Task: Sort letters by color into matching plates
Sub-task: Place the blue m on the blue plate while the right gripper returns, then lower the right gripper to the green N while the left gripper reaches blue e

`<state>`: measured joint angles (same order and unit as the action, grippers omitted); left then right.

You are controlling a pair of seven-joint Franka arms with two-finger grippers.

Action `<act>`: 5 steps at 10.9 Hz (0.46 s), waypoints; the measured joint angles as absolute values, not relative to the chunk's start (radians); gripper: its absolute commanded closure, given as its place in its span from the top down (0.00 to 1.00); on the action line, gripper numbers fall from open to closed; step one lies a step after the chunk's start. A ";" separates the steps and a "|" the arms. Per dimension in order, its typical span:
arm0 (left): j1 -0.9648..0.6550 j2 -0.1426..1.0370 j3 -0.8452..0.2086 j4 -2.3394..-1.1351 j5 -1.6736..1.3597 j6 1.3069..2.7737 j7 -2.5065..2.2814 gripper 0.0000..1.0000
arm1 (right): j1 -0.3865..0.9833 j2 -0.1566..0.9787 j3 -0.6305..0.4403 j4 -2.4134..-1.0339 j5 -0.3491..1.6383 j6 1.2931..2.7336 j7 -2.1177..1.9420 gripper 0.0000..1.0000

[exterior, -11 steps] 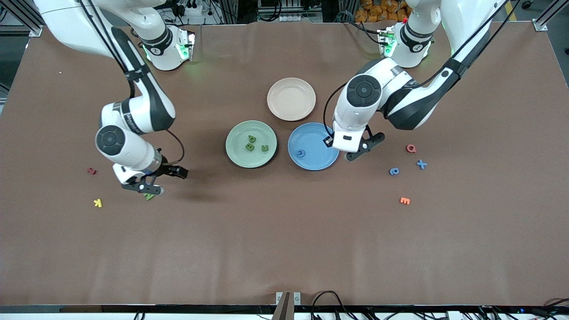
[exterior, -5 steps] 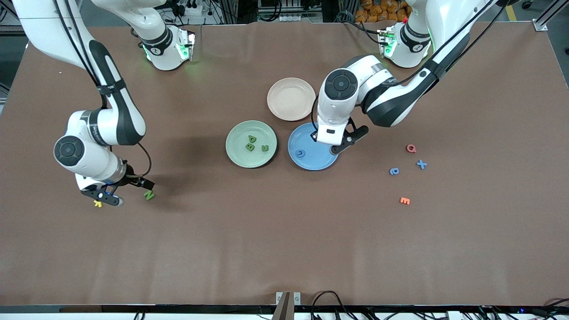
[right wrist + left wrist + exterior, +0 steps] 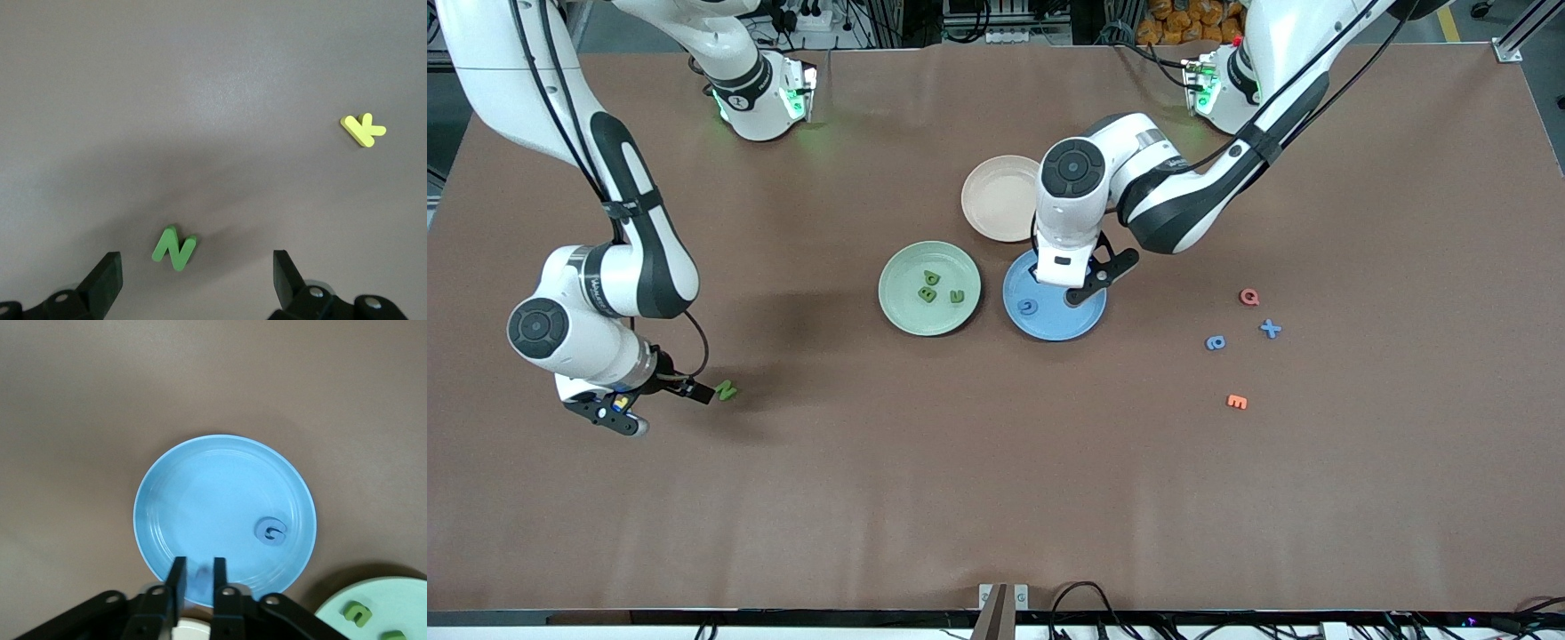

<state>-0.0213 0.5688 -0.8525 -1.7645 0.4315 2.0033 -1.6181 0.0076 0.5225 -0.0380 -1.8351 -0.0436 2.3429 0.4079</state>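
Since a moment ago, both arms have been shifting toward the right arm's end of the table. At that end, the right gripper point(image 3: 654, 405) is hovering with fingers spread wide over the table, beside the green N point(image 3: 727, 389) and yellow K point(image 3: 363, 129). The green plate point(image 3: 898, 271) is holding three green letters point(image 3: 928, 290). The left gripper point(image 3: 196, 579) is hanging over the blue plate point(image 3: 1080, 324), fingers nearly together around a small blue letter point(image 3: 199, 577); a blue G point(image 3: 1028, 307) is lying inside.
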 measured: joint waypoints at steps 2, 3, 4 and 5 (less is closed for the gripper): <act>-0.030 0.583 -0.834 -1.755 0.488 2.003 -1.618 1.00 | 0.003 0.554 -0.035 -1.809 -0.042 2.343 0.408 1.00; -0.028 0.586 -0.830 -1.752 0.510 2.003 -1.618 1.00 | 0.003 0.569 -0.031 -1.800 -0.041 2.345 0.408 1.00; -0.026 0.587 -0.827 -1.749 0.520 2.003 -1.618 1.00 | 0.003 0.579 -0.028 -1.794 -0.033 2.347 0.409 1.00; -0.025 0.587 -0.826 -1.746 0.525 2.003 -1.617 1.00 | 0.003 0.586 -0.027 -1.790 0.009 2.348 0.409 1.00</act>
<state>-0.0248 0.5869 -0.8259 -1.7465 0.5250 2.0034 -1.6171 0.0029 0.5858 -0.0268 -1.7900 0.0086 2.3479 0.4089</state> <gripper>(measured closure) 0.159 0.000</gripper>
